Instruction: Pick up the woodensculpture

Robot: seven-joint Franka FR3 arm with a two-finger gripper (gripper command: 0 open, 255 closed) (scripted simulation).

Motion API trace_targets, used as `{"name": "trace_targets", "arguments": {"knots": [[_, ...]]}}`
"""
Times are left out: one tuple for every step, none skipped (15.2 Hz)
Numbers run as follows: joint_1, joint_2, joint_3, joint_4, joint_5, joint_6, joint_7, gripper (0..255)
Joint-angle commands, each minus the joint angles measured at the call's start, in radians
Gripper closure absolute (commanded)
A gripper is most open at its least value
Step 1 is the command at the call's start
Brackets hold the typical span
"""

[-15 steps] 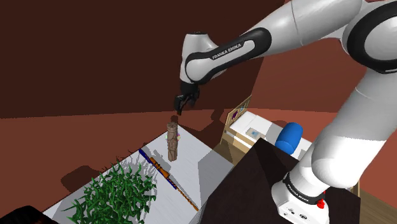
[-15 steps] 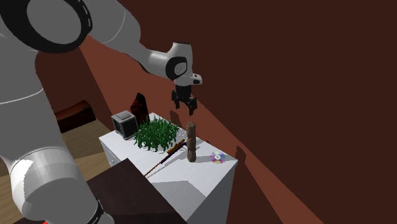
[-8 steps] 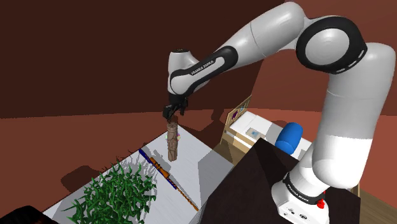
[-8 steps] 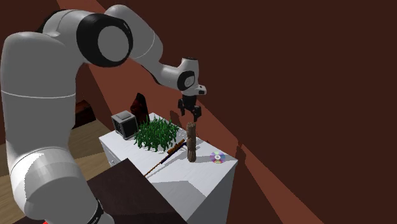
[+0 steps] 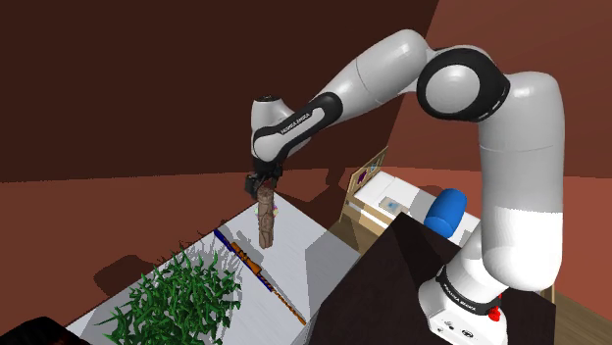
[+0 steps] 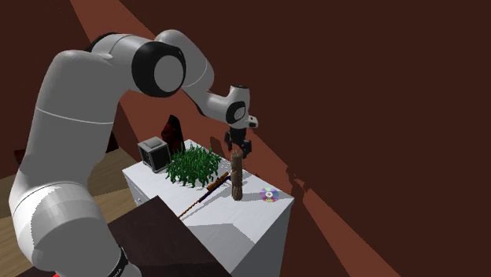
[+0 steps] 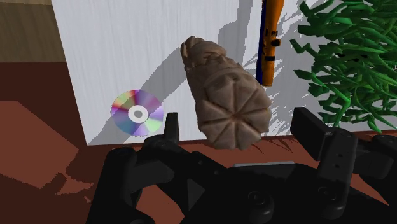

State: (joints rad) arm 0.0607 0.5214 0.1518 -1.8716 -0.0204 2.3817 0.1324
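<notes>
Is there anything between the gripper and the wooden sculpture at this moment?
Nothing. In the wrist view the open gripper straddles the top of the sculpture without touching it, with only white table and reddish floor showing in the gaps.

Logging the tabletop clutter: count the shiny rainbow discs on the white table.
1. The shiny rainbow disc lies flat near the white table's corner, beside the upright brown carved sculpture; the leafy green plant could hide others.

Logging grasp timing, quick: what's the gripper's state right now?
Gripper: open, fingers apart either side of the wooden sculpture, not clasping it.
</notes>
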Motion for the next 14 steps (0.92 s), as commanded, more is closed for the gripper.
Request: {"name": "trace_targets", "arguments": {"knots": [[0.001,0.021,-0.002,0.000,-0.003,0.021,0.000,0],[0.002,0.031,-0.003,0.000,-0.004,0.031,0.000,0],[0.002,0.036,-0.004,0.000,-0.005,0.036,0.000,0],[0.002,0.036,-0.004,0.001,-0.005,0.036,0.000,0],[0.001,0.034,-0.004,-0.002,-0.004,0.036,-0.001,255],[0.000,0.034,-0.004,-0.002,-0.004,0.036,-0.002,255],[0.001,0.033,-0.004,-0.004,-0.004,0.037,-0.002,255],[0.001,0.033,-0.004,-0.004,-0.004,0.037,-0.001,255],[0.000,0.032,-0.004,-0.006,-0.004,0.038,-0.002,255],[0.000,0.031,-0.004,-0.007,-0.004,0.038,-0.002,255],[0.000,0.031,-0.004,-0.007,-0.004,0.038,-0.002,255],[0.000,0.031,-0.004,-0.006,-0.004,0.037,-0.002,255],[0.000,0.031,-0.004,-0.006,-0.004,0.037,-0.002,255],[0.002,0.037,-0.004,0.001,-0.005,0.036,0.000,255]]}}
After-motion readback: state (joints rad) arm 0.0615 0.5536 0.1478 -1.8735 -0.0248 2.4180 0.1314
